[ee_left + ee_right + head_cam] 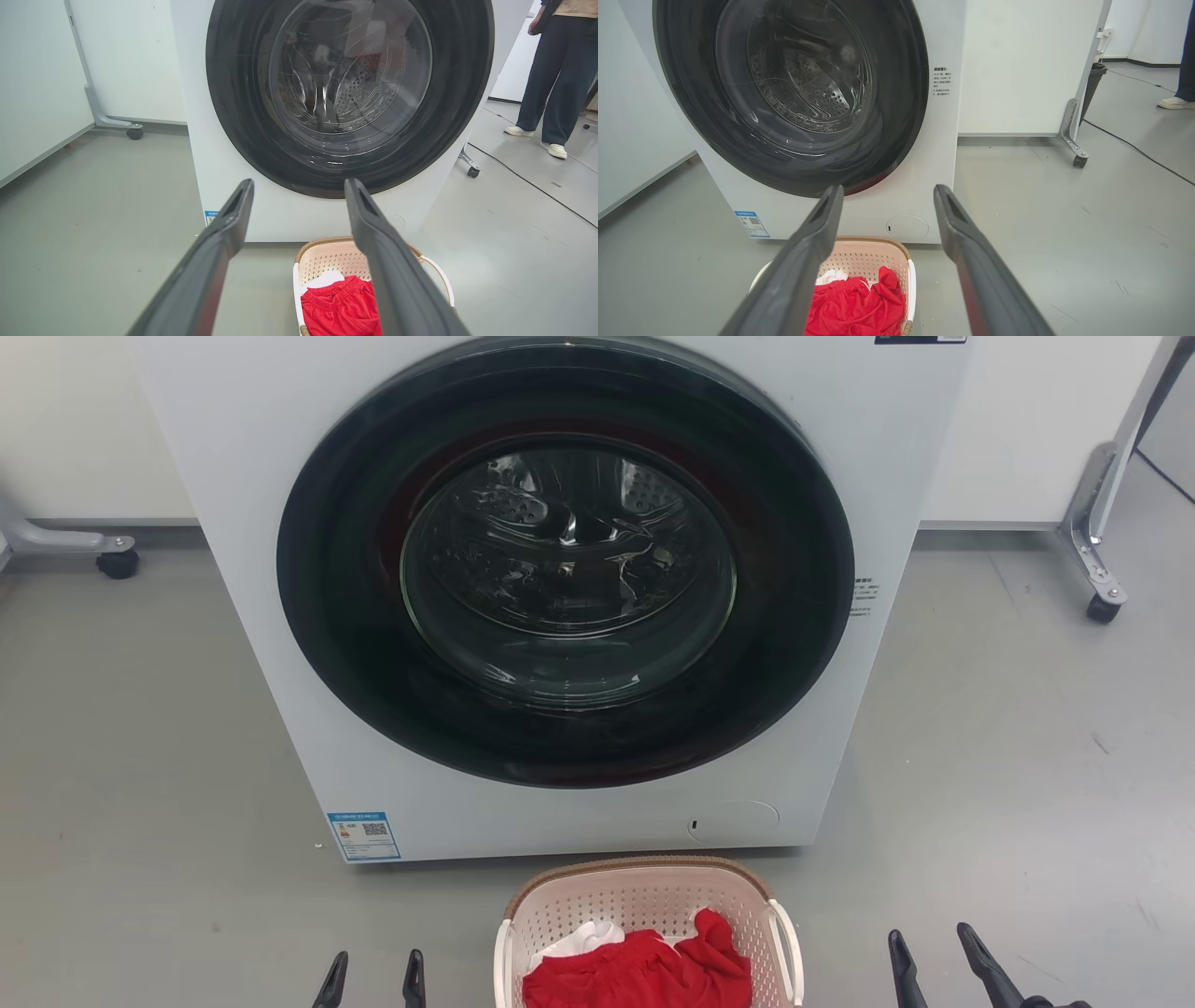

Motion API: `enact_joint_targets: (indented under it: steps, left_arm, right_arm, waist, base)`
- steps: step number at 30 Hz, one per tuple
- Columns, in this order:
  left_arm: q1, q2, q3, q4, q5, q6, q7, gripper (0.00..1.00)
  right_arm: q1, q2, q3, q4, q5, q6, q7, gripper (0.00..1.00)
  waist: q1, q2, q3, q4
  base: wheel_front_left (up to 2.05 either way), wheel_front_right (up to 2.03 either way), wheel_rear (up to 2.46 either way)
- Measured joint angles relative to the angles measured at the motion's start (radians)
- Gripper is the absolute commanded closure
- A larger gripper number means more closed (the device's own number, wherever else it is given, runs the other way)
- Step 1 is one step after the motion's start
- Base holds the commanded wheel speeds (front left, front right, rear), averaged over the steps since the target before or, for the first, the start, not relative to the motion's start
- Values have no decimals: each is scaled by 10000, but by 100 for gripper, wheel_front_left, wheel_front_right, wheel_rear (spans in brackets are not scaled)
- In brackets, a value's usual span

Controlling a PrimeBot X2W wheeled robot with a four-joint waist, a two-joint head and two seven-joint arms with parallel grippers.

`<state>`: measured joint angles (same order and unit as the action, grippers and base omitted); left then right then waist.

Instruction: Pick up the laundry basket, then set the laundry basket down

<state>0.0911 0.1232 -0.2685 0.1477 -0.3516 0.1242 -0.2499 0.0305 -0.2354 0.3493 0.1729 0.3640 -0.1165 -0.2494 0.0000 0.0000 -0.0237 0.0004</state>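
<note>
The laundry basket (pixel 644 896) stands on the grey floor just in front of the washer, pale pink-beige and perforated, with a brown rim and white loop handles. Red clothing (pixel 644 975) and a white piece lie inside it. My left gripper (pixel 372 971) is open at the lower left, a short way left of the basket and not touching it. My right gripper (pixel 934 947) is open at the lower right, farther from the basket's right handle. The left wrist view has the basket (pixel 336 261) low, partly behind the right finger. The right wrist view has the basket (pixel 868 261) between the fingers.
A white front-loading washer (pixel 560 579) with a closed dark round door rises close behind the basket. Wheeled metal frame legs (pixel 1097 551) stand at the right and far left. A person's legs (pixel 551 79) stand at the right. A cable (pixel 1134 149) runs across the floor.
</note>
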Motion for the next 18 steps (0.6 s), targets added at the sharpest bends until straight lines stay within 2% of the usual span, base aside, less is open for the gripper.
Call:
enact_joint_targets:
  steps: [18]
  left_arm:
    - [141,-144,219,-190,393,2,0,0]
  right_arm:
    - [348,-10,-416,-642,-307,-71,0,0]
  waist:
    - [0,0,77,0]
  base:
    - [0,0,0]
